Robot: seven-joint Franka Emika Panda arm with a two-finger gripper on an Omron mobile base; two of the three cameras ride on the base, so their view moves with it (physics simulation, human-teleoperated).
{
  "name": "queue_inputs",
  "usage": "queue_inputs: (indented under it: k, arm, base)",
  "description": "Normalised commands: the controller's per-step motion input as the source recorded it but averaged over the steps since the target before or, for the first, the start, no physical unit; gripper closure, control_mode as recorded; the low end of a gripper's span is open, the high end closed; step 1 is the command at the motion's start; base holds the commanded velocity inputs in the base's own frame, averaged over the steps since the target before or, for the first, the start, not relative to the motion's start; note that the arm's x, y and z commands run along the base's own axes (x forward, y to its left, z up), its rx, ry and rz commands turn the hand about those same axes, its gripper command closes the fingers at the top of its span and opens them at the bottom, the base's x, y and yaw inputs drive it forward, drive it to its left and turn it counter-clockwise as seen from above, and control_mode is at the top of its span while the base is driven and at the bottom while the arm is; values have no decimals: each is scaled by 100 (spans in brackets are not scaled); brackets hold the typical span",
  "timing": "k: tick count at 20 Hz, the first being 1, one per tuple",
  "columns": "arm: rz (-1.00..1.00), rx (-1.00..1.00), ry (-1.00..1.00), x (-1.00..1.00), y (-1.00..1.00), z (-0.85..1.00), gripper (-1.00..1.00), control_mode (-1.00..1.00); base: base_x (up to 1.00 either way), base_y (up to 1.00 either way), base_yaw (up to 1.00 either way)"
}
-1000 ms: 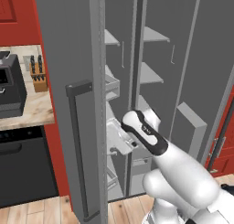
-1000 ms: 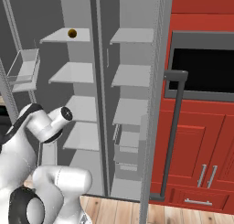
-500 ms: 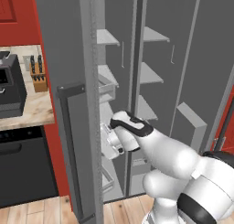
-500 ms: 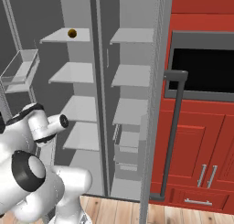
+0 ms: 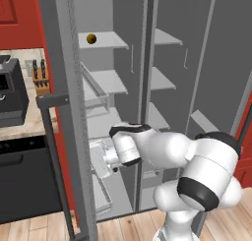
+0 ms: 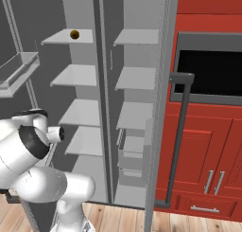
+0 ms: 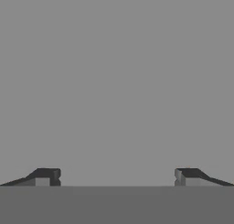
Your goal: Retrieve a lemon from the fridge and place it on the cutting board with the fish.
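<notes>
- At the upper left of the left base view, we see the lemon (image 5: 91, 38) on the top shelf (image 5: 110, 40) of the open fridge (image 5: 197, 63), not yet picked.
- Lower centre, our gripper (image 7: 117, 176) is spread wide and empty, low beside a door bin (image 5: 93, 95).
- Grasping and carrying to the cutting board remain, we judge.

Even, flat rendered light; soft, slightly blurry.

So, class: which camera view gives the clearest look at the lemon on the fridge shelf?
The left base view: the lemon sits unobstructed on the top left shelf, about midway back. The right base view shows the same lemon, about as small, from the other side. The hand view faces plain grey.
</notes>
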Motion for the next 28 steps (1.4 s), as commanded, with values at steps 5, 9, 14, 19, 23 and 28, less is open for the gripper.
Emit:
queue_inputs:
  k: [5,9,14,19,23,28]
  arm:
    - [6,8,0,2,38,0,-100,-100]
    - [3,2,0,3,35,0,-100,-100]
    - [1,0,0,2,26,0,-100,-100]
    - [0,0,0,0,12,-1,-100,-100]
    - [0,0,0,0,54,-14,-100,-100]
    - [0,0,0,0,54,-4,-100,-100]
  base:
    - [0,0,0]
    - [0,0,0]
    - [0,0,0]
    - [0,0,0]
    - [0,0,0]
    - [0,0,0]
